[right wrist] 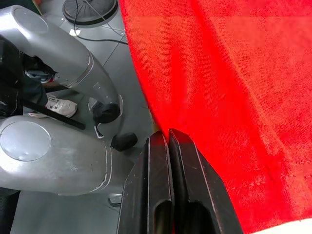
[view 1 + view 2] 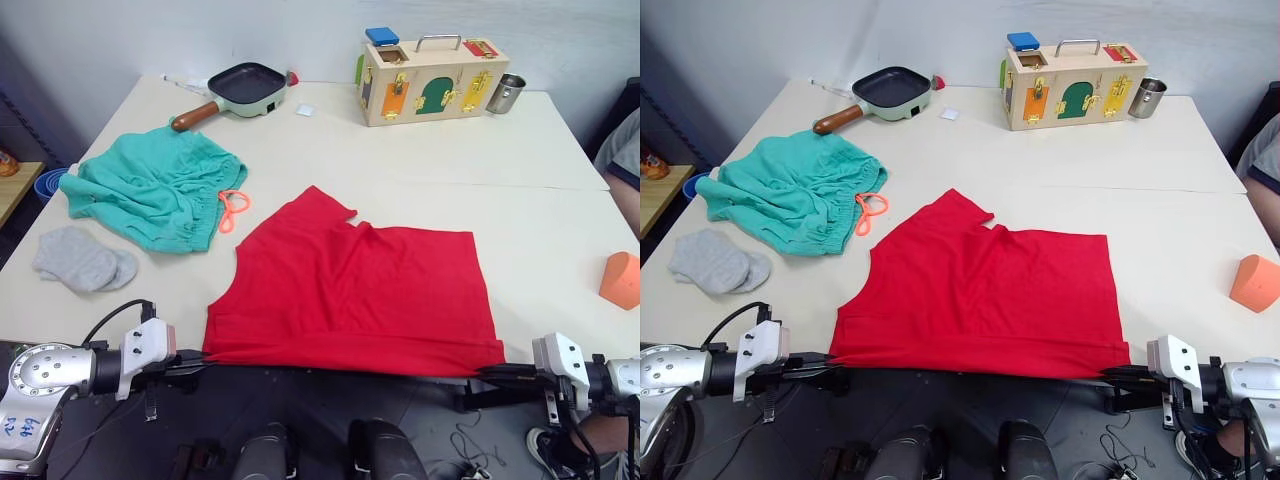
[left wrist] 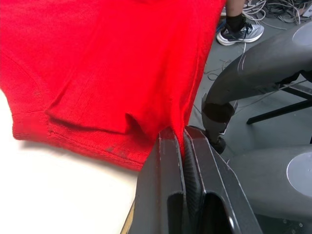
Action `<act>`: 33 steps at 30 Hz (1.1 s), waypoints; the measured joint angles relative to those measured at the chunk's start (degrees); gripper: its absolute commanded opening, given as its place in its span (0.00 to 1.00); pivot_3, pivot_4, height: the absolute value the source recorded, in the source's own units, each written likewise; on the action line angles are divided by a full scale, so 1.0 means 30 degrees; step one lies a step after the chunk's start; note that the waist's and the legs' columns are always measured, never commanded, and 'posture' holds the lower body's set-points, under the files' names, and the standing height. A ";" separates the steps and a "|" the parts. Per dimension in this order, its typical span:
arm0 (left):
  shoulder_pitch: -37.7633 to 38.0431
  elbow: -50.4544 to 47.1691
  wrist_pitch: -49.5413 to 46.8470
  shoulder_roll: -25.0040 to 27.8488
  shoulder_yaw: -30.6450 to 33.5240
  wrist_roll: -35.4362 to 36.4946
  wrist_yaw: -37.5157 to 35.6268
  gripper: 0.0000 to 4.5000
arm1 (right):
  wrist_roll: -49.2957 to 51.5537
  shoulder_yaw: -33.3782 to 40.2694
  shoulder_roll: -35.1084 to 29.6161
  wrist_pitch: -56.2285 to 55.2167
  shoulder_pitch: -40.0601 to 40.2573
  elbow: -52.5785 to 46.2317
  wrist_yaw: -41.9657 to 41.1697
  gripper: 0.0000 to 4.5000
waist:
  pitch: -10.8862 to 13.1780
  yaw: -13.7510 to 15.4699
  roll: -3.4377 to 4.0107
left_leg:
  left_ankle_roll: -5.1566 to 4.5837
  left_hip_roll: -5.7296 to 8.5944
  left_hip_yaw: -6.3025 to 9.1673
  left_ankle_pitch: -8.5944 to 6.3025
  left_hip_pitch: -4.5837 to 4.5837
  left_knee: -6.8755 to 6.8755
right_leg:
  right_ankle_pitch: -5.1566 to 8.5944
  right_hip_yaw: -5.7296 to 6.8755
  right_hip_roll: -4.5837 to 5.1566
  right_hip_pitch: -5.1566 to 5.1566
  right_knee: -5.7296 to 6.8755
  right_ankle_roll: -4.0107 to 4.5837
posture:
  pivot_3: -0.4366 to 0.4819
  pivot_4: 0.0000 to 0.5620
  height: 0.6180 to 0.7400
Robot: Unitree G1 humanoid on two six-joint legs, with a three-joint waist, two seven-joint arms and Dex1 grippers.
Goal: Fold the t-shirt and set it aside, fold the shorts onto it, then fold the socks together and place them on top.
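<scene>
Red fabric t-shirt (image 2: 358,292): spread over the near edge of the cream table (image 2: 420,160), one sleeve pointing toward the far side; its collar and chest print are not visible.
Left gripper (image 2: 196,364): at the t-shirt's near left corner, black fingers (image 3: 168,161) pressed together on the red hem; the cloth between them is largely hidden.
Right gripper (image 2: 490,373): at the t-shirt's near right corner, fingers (image 1: 178,156) pinching the red edge, tips in view.
Teal crinkled shorts (image 2: 155,185): bunched to the left of the t-shirt, apart from it, orange drawstring (image 2: 232,208) looping out toward it.
Light grey knit socks (image 2: 80,260): left of the t-shirt, just nearer than the shorts, overlapped so the two are hard to separate.
Black pan with wooden handle (image 2: 236,92): beyond the shorts, far from the t-shirt.
Wooden latch box (image 2: 432,84): far side, beyond the t-shirt; metal cup (image 2: 505,93) just beside it.
Orange wedge-shaped thing (image 2: 621,281): right of the t-shirt, cut off by the frame.
Person's sleeve (image 2: 624,150): right edge, mostly out of view.
</scene>
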State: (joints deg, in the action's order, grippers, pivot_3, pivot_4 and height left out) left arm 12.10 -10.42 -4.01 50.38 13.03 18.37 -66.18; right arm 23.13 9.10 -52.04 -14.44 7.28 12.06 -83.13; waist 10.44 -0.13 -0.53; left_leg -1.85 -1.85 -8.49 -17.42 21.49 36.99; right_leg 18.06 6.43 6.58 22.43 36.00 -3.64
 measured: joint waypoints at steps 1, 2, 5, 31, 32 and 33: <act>-0.0001 0.0020 0.0095 0.0000 0.0000 -0.0079 0.0046 0.00 | -0.0004 0.0000 0.0000 0.0149 0.0003 -0.0058 0.0021 0.00 | 0.0000 0.0001 0.0000 | 0.0001 0.0000 0.0000 -0.0001 0.0000 -0.0001 | 0.0000 0.0001 0.0000 0.0000 0.0000 0.0000 | 0.48 0.27 1.00; -0.0003 0.0022 0.0104 0.0000 0.0000 -0.0075 0.0046 0.00 | 0.0025 0.0002 0.0000 0.0398 0.0012 -0.0135 0.0032 0.00 | 0.0000 0.0001 0.0000 | 0.0002 0.0000 0.0000 -0.0001 0.0000 -0.0002 | 0.0000 0.0001 0.0000 0.0001 0.0000 0.0000 | 0.48 0.27 1.00; 0.0006 -0.0007 -0.0536 0.0000 0.0125 0.0423 0.0010 0.11 | 0.0490 0.0062 -0.0062 0.1759 0.0260 -0.0412 -0.0024 0.10 | 0.0000 -0.0002 0.0000 | 0.0000 -0.0003 0.0001 -0.0002 0.0002 -0.0002 | 0.0000 0.0000 0.0000 0.0001 0.0000 0.0001 | 0.48 0.27 1.00; -1.7841 1.0435 -0.9687 -0.2959 -0.3756 0.1256 0.5271 1.00 | -0.2890 -0.2232 0.1806 0.6120 -1.6437 1.1535 0.4543 1.00 | 0.0025 -0.0032 0.0002 | 0.0012 0.0035 -0.0065 0.0249 0.0276 0.0115 | -0.0034 0.0036 -0.0082 0.0231 0.0175 -0.0060 | 0.48 0.27 1.00; -1.8712 1.1835 -0.9150 -0.3570 -0.4133 0.0682 0.5498 1.00 | -0.3519 -0.2489 0.2124 0.5612 -1.7199 1.2617 0.5061 1.00 | 0.0028 -0.0036 -0.0002 | 0.0010 0.0035 -0.0079 0.0250 0.0344 0.0140 | -0.0035 0.0032 -0.0089 0.0309 0.0203 -0.0063 | 0.48 0.27 1.00; -1.9598 1.3368 -0.8533 -0.4117 -0.4477 0.0098 0.5658 1.00 | -0.4104 -0.2727 0.2397 0.5179 -1.7952 1.3778 0.5542 1.00 | 0.0028 -0.0045 -0.0003 | 0.0001 0.0037 -0.0093 0.0255 0.0395 0.0166 | -0.0039 0.0031 -0.0094 0.0365 0.0250 -0.0070 | 0.48 0.27 1.00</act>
State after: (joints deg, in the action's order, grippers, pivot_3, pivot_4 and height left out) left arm -46.69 29.68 -29.60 38.03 -0.40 18.67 -49.21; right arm 10.82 0.92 -44.85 1.10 -46.58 53.39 -66.50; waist 10.53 -0.27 -0.54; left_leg -1.84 -1.74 -8.76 -16.65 22.67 37.49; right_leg 17.95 6.53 6.30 23.53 36.75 -3.85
